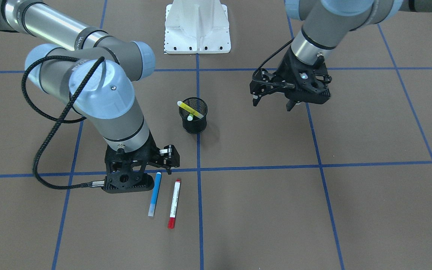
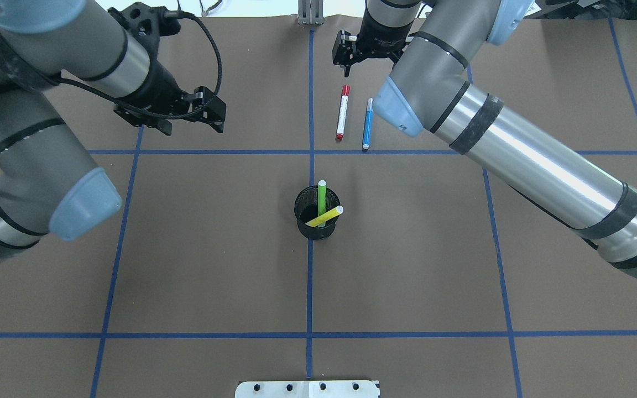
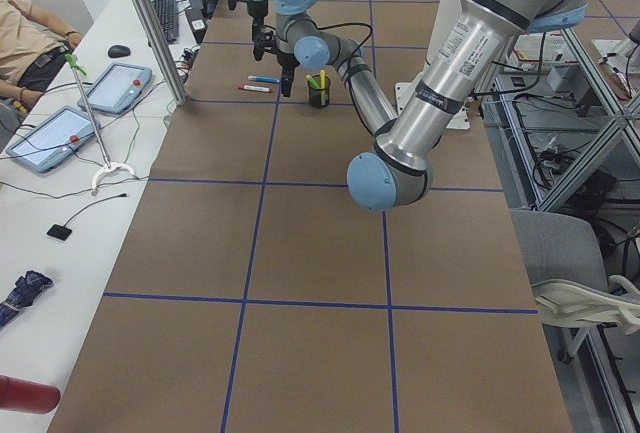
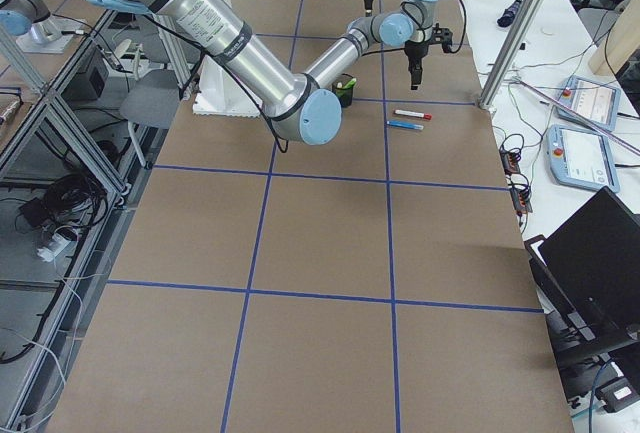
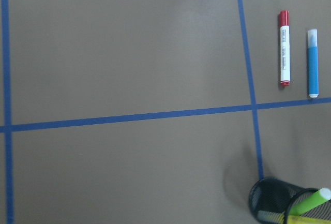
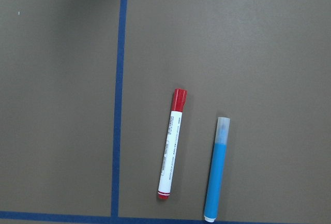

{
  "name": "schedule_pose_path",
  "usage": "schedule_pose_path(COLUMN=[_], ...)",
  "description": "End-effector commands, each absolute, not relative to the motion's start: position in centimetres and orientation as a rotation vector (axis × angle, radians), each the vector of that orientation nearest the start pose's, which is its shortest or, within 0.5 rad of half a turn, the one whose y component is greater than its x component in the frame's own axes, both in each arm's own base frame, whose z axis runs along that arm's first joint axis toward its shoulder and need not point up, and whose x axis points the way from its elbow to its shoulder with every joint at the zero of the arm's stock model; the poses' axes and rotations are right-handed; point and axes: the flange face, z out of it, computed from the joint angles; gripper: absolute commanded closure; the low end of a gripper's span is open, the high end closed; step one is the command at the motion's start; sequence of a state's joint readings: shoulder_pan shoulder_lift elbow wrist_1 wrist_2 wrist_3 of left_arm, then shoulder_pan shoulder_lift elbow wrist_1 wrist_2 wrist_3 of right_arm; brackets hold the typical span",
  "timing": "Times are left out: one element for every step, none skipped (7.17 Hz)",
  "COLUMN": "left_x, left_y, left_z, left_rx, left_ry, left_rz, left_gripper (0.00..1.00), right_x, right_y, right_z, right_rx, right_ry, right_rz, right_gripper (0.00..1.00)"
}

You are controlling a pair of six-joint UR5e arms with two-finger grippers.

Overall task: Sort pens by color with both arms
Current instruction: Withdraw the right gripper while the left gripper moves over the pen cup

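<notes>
The white-barrelled pen with red ends (image 1: pixel 174 203) and the blue pen (image 1: pixel 155 193) lie side by side on the brown table, a small gap between them; both show in the right wrist view, white-and-red pen (image 6: pixel 172 144) and blue pen (image 6: pixel 217 168). The green pen (image 2: pixel 322 196) and yellow pen (image 2: pixel 325 216) stand tilted in the black mesh cup (image 2: pixel 317 221). My right gripper (image 1: pixel 141 170) hovers beside the blue pen's end, open, holding nothing. My left gripper (image 1: pixel 272 104) hangs open and empty over bare table, well away from the cup.
The white pedestal base (image 1: pixel 197 30) stands at the robot's side of the table. Blue tape lines (image 1: pixel 261 167) divide the mat into squares. A person (image 3: pixel 25 33) sits at a side desk with tablets (image 3: pixel 60 133) beyond a metal post (image 3: pixel 150 23).
</notes>
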State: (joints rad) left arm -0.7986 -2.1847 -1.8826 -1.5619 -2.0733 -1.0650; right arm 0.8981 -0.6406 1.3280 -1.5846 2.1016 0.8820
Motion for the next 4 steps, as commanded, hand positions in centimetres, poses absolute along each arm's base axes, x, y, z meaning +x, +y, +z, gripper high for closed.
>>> schedule_pose_path(left_x=[41.9, 44.1, 46.5, 48.2], left_y=[-47.0, -47.1, -48.0, -49.1], left_z=[14.2, 13.4, 12.3, 10.6], left_rx=[0.197, 0.18, 0.14, 0.106], left_ry=[0.978, 0.969, 0.92, 0.872], left_rz=[-0.115, -0.111, -0.113, -0.114], left_gripper=[0.0, 0.0, 0.0, 0.0], right_x=[-36.4, -33.8, -31.2, -29.6], right_y=[-67.2, -67.5, -68.3, -68.7], right_z=[21.8, 24.2, 25.7, 27.1], right_rx=[0.118, 0.12, 0.109, 0.107], right_ry=[-0.813, -0.811, -0.824, -0.822], right_rz=[-0.029, -0.05, -0.063, -0.077], right_gripper=[0.01, 0.01, 0.01, 0.01])
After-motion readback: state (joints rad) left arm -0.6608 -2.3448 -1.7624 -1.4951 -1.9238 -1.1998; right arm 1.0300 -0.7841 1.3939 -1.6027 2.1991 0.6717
